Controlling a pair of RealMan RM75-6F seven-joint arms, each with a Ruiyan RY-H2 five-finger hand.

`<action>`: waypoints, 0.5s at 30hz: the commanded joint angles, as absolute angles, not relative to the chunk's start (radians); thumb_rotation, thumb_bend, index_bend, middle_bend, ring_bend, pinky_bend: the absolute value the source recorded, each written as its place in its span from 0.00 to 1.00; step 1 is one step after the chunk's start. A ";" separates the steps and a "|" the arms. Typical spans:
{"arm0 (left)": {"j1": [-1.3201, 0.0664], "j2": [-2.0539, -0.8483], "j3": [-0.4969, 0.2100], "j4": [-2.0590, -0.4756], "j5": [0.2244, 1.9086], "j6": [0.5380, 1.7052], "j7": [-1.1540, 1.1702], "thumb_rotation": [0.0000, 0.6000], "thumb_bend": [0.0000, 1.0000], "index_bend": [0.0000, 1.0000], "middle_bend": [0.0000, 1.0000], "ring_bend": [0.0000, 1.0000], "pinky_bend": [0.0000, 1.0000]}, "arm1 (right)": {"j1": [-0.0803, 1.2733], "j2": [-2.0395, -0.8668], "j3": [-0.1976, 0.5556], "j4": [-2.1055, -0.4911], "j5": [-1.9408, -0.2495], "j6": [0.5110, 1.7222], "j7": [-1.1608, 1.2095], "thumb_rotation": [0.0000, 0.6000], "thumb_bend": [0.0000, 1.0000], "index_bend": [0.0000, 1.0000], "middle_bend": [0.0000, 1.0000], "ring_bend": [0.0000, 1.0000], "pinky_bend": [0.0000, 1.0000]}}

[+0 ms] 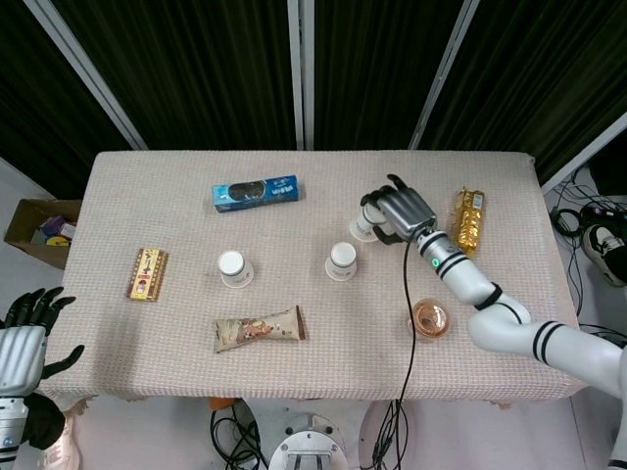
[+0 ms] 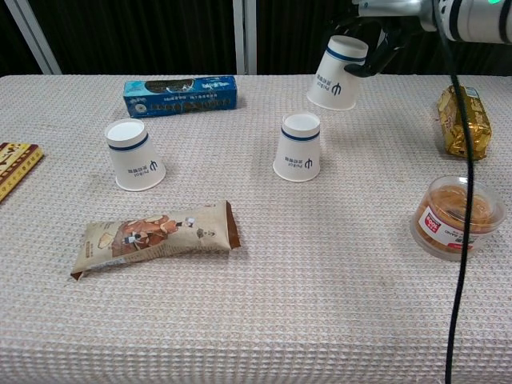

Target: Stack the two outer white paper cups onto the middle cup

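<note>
Three white paper cups with blue bands stand upside down. The middle cup [image 1: 342, 260] [image 2: 299, 146] sits on the table. My right hand [image 1: 400, 211] [image 2: 376, 46] grips the right cup [image 1: 366, 225] [image 2: 337, 73] and holds it tilted in the air, up and right of the middle cup. The left cup [image 1: 233, 267] [image 2: 133, 154] stands alone on the table. My left hand [image 1: 24, 338] hangs beside the table's near left corner, fingers apart and holding nothing.
A blue biscuit box [image 1: 256, 192] [image 2: 181, 94] lies at the back. A snack bar packet [image 1: 259, 329] [image 2: 154, 236] lies in front. A round tub [image 1: 430, 318] [image 2: 455, 218] and a gold packet [image 1: 469, 219] [image 2: 463, 120] lie right. A yellow bar [image 1: 147, 273] lies left.
</note>
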State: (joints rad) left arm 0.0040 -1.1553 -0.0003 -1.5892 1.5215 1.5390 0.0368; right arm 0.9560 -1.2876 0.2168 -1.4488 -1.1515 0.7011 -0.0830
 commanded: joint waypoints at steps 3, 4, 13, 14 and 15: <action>0.003 -1.155 0.000 -1.599 1.532 1.545 0.048 1.00 0.20 0.23 0.12 0.08 0.10 | 0.849 -1.131 0.178 -1.660 -1.397 0.854 0.002 1.00 0.44 0.40 0.40 0.19 0.06; 0.002 -1.155 0.001 -1.601 1.533 1.545 0.049 1.00 0.20 0.23 0.12 0.08 0.10 | 0.848 -1.135 0.175 -1.659 -1.406 0.860 -0.006 1.00 0.44 0.40 0.40 0.19 0.06; 0.007 -1.155 0.003 -1.605 1.529 1.546 0.053 1.00 0.20 0.23 0.12 0.08 0.10 | 0.882 -1.221 0.156 -1.600 -1.405 0.823 -0.118 1.00 0.44 0.41 0.38 0.19 0.06; 0.007 -1.155 0.003 -1.604 1.529 1.547 0.053 1.00 0.20 0.23 0.12 0.08 0.10 | 0.887 -1.231 0.156 -1.591 -1.403 0.820 -0.128 1.00 0.44 0.41 0.38 0.18 0.06; 0.007 -1.156 0.003 -1.604 1.528 1.546 0.053 1.00 0.20 0.23 0.12 0.08 0.10 | 0.894 -1.245 0.158 -1.579 -1.399 0.816 -0.140 1.00 0.44 0.41 0.37 0.18 0.06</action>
State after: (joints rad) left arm 0.0070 -1.1556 0.0030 -1.6037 1.5282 1.5465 0.0527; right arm 0.8832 -1.2288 0.1581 -1.5947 -1.4059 0.8252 -0.1243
